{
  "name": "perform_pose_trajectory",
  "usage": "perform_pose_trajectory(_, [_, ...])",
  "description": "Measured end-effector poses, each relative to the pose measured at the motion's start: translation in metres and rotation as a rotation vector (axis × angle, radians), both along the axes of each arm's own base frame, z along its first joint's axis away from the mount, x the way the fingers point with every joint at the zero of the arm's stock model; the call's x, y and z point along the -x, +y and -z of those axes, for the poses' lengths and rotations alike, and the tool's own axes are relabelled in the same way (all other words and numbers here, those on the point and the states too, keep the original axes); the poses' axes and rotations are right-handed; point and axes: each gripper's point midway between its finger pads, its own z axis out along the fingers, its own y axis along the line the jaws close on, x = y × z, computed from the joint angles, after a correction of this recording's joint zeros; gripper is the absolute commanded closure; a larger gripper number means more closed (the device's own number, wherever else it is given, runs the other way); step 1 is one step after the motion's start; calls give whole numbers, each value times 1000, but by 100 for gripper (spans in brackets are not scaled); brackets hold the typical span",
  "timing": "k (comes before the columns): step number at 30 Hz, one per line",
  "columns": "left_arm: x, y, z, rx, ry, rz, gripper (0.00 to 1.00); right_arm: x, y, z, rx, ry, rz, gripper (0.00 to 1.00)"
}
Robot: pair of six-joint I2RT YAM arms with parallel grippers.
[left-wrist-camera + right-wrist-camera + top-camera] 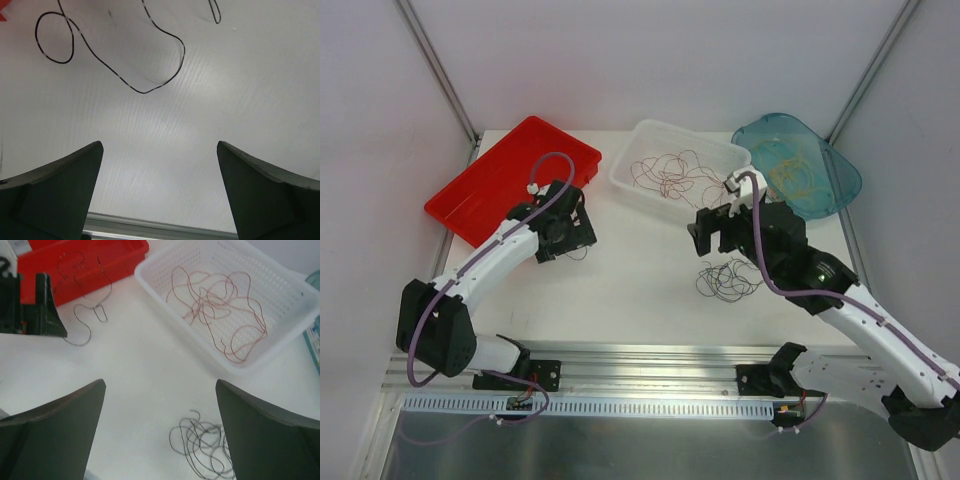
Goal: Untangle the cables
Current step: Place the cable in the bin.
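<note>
Both claws are wide apart with nothing between the fingers.

Left gripper (160, 150): jaws spread over bare counter (225, 100). A single dark cable (143, 92) lies ahead of the tips in loose curves, flat on the surface and not touching either finger. From the top view it trails off the claw's right side, toward the counter's middle.

Right gripper (160, 387): jaws spread, empty. The dark tangle (200, 450) sits just below and inside the right finger, partly hidden by it. It lies on the counter, near the middle and slightly toward the right edge.

Other cables:
- red cables (220, 310) lie in the white basket (165, 300) at the far edge, centre, ahead of the right claw.
- yellow cables (795, 170) lie in the teal tray (845, 185) at the far right corner.
- red tray (490, 190) sits at the far left corner; a dark cable lies partly in it.

Left arm: base at the near left corner, reaching toward the far edge, wrist low just off the red tray's near right corner.
Right arm: base at the near right corner, stretched diagonally toward the far edge, wrist between the dark tangle and the basket, claw tilted down.
</note>
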Motion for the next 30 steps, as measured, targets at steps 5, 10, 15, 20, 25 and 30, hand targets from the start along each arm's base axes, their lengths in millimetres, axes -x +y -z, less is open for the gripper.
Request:
perform_pose_trajectory(5, [-1,6,22,-34,5,-223,1,27,-41,39,59,34,48,3])
perform_pose_trajectory(10, [-9,13,51,-88,37,-371,1,46,-75,44,61,15,103,3])
perform_pose_trajectory(15, [-32,10,68,-131,45,-452,1,59,-100,38,23,-41,145,3])
perform_pose_trajectory(20, [-53,8,76,-151,19,-513,5,66,-114,38,28,-69,165,3])
perform_pose_trajectory(25, [-61,12,90,-192,12,-559,16,67,-120,46,49,-77,175,3])
perform_pose_trajectory(30, [-62,19,99,-215,19,-591,40,69,-124,53,58,-77,177,3])
